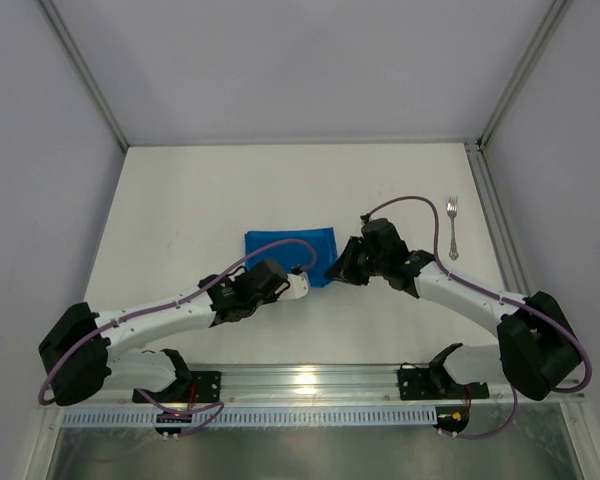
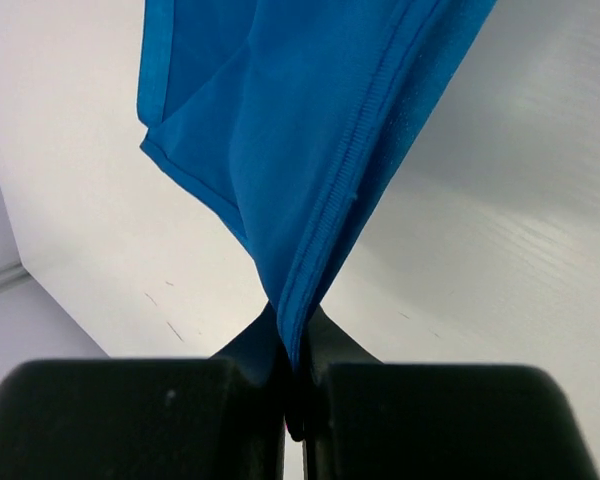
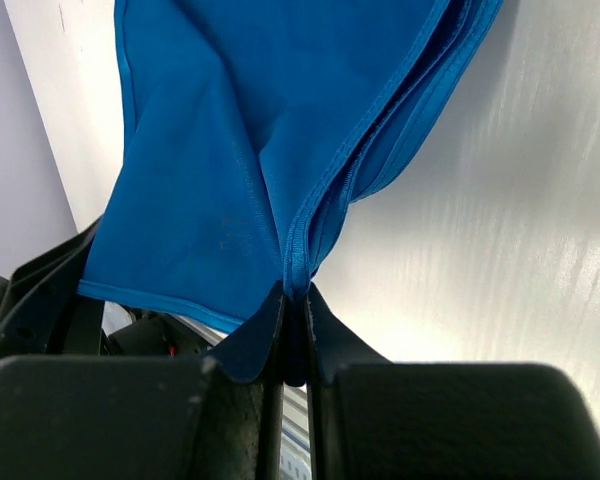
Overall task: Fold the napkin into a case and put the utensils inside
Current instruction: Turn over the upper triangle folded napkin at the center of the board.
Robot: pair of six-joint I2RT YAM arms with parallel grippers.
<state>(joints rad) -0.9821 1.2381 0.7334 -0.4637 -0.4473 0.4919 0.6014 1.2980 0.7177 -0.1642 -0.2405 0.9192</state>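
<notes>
Napkin (image 1: 285, 256): folded into a blue rectangle in several layers, lying mid-counter (image 1: 180, 220). Its long axis runs left to right, roughly parallel to the near edge of the counter. The far edge lies flat. The near edge is raised off the counter, where both tools grip it.

Left tool (image 2: 293, 345): closed tight on a stitched hem, the cloth fanning away from the pinch.

Right tool (image 3: 293, 300): closed on a bunched hem with several layers stacked in the pinch.

Hazards:
- The two tools sit apart, toward opposite ends of the near edge. Unequal travel would skew the fold and twist the rectangle off its axis.
- A layer may slip out of the right tool's stack, opening the fold.
- The left arm's cable (image 1: 280, 243) arcs over the cloth and could drag it.

Fork (image 1: 452, 228): well apart at far right, tines pointing away. No second utensil is visible.
</notes>
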